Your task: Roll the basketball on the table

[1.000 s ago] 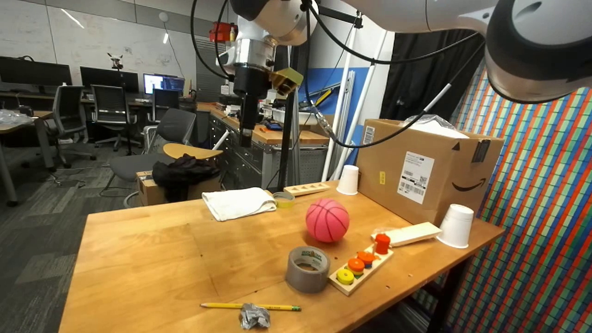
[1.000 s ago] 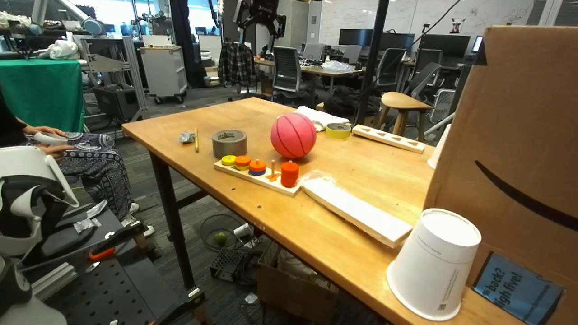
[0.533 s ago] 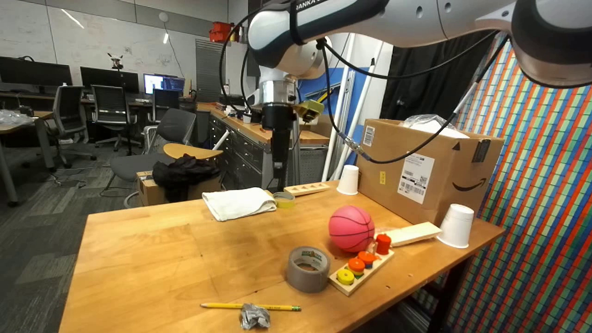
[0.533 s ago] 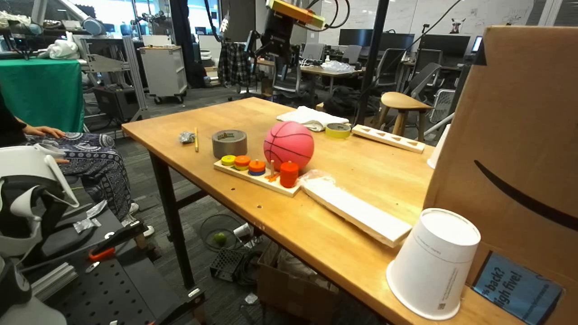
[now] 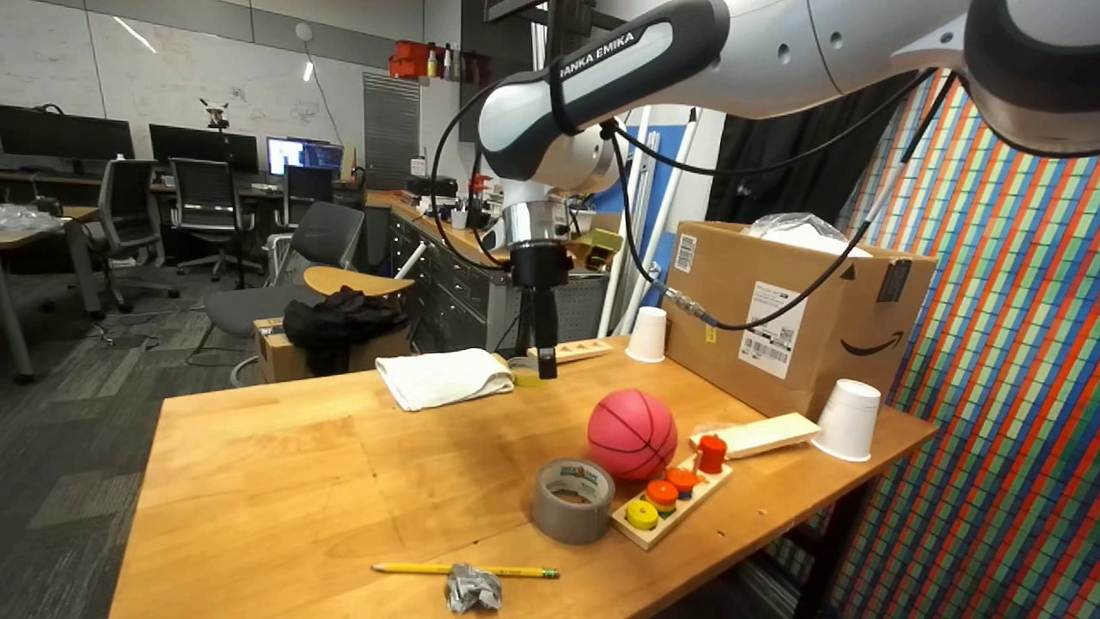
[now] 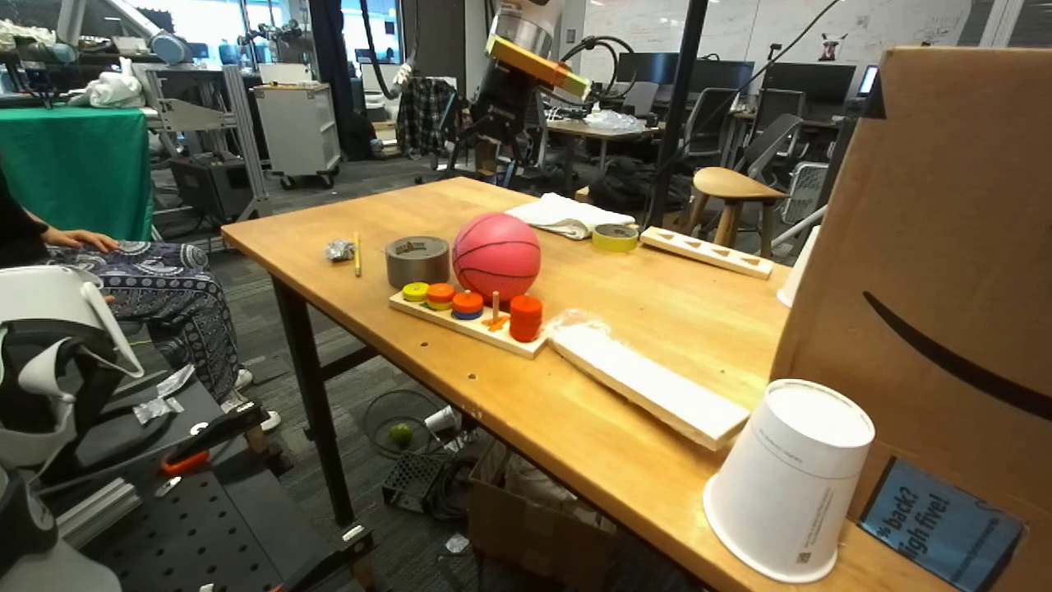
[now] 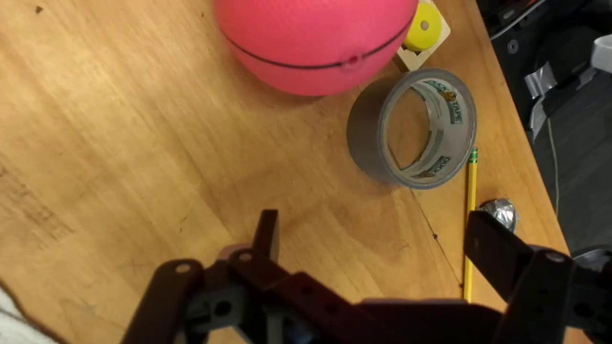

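Note:
The pink basketball (image 5: 632, 434) with black lines rests on the wooden table (image 5: 284, 481), right beside the grey duct tape roll and the wooden peg toy. It also shows in an exterior view (image 6: 496, 257) and, cut off at the top, in the wrist view (image 7: 315, 43). I cannot tell whether it touches the tape roll or the toy. My gripper (image 5: 546, 368) points down above the table, apart from the ball, towards the white cloth's side. In the wrist view, its fingers (image 7: 373, 215) are wide apart with only table between them.
The duct tape roll (image 5: 573, 501) and peg toy (image 5: 672, 503) stand at the ball's near side. A pencil (image 5: 516, 571) and foil ball (image 5: 473, 588) lie near the front. A white cloth (image 5: 445, 378), wooden blocks (image 5: 765, 435), white cups (image 5: 849, 419) and a cardboard box (image 5: 791, 318) stand around.
The ball rolled to the peg toy, then along it towards the duct tape roll. The arm came down and moved right in an exterior view, bringing the gripper lower over the table.

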